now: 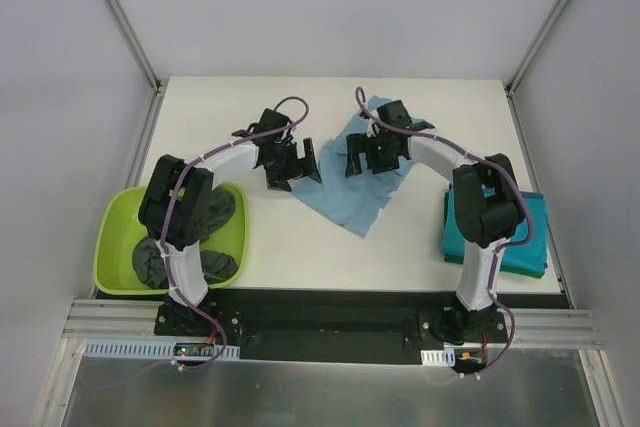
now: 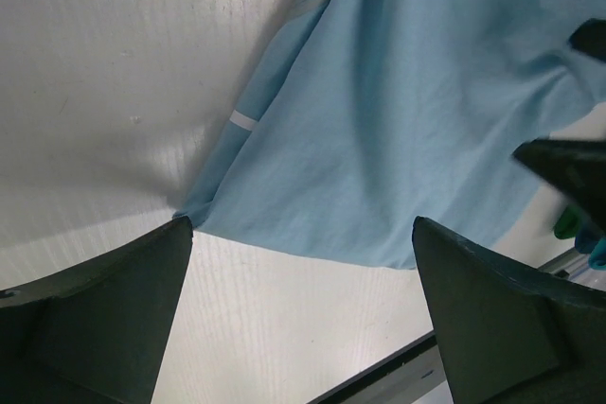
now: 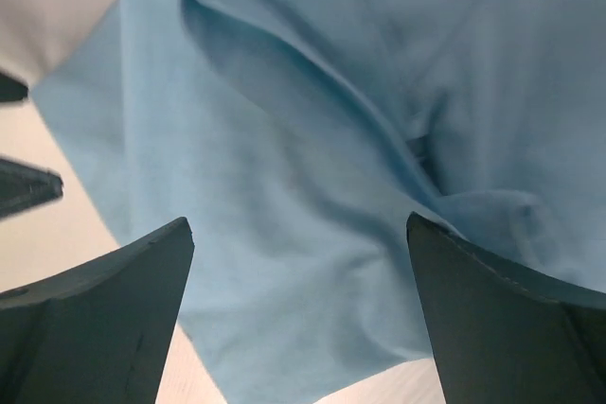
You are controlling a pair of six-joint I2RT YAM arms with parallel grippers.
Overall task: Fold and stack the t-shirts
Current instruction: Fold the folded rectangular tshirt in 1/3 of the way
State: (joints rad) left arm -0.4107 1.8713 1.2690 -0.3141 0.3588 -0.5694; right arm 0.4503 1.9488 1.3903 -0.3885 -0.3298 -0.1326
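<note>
Fingers (image 2: 95,328) of the left gripper (image 1: 293,169) spread wide, empty; right gripper (image 1: 362,159) likewise, both over the light blue t-shirt (image 1: 345,197) mid-frame.
Lower left: dark grey t-shirts (image 1: 150,262) wait in the lime-green tub (image 1: 112,237), count hidden by the left arm. Grippers sit at opposite sides of the light blue t-shirt, probably to start a fold; they cover its upper part, cloth contact unclear. Right: teal t-shirt (image 1: 530,237) lies folded, on top of a folded green one, left edge behind the right arm.
</note>
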